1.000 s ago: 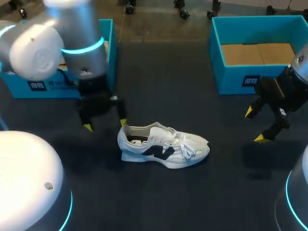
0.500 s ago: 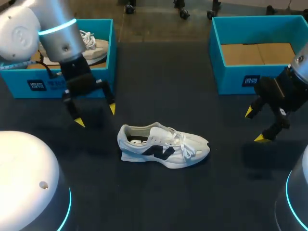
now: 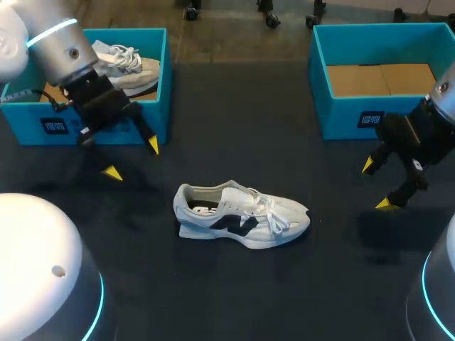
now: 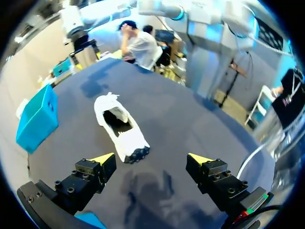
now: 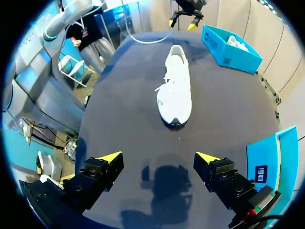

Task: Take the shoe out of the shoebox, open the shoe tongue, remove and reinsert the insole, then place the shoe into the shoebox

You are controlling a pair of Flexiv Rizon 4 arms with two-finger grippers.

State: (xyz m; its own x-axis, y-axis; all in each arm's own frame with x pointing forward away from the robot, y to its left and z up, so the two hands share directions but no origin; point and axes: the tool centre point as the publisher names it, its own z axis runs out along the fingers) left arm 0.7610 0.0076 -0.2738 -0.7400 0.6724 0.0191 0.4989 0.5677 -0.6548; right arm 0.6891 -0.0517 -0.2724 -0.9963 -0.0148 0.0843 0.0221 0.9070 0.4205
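Note:
A white sneaker with dark side markings (image 3: pixel 242 213) lies on its sole in the middle of the dark table, toe toward the right, held by nothing. My left gripper (image 3: pixel 132 159) hangs open in front of the left blue shoebox (image 3: pixel 162 85), well left of the heel. In the left wrist view the sneaker (image 4: pixel 121 129) lies heel-first ahead of the open left gripper (image 4: pixel 152 160). My right gripper (image 3: pixel 378 185) stands open to the right of the toe, below the right blue shoebox (image 3: pixel 341 121). The right wrist view shows the sneaker (image 5: pixel 175 90) toe-first ahead of that open gripper (image 5: pixel 159 156).
The left shoebox holds a second white sneaker (image 3: pixel 128 64). The right shoebox shows only a brown cardboard floor (image 3: pixel 380 78). In the right wrist view my left gripper (image 5: pixel 183 18) shows beyond the sneaker, beside the left shoebox (image 5: pixel 228 47).
My left gripper has drawn back from the sneaker's heel, up and to the left toward the left shoebox, still open. The sneaker and my right arm have not moved.

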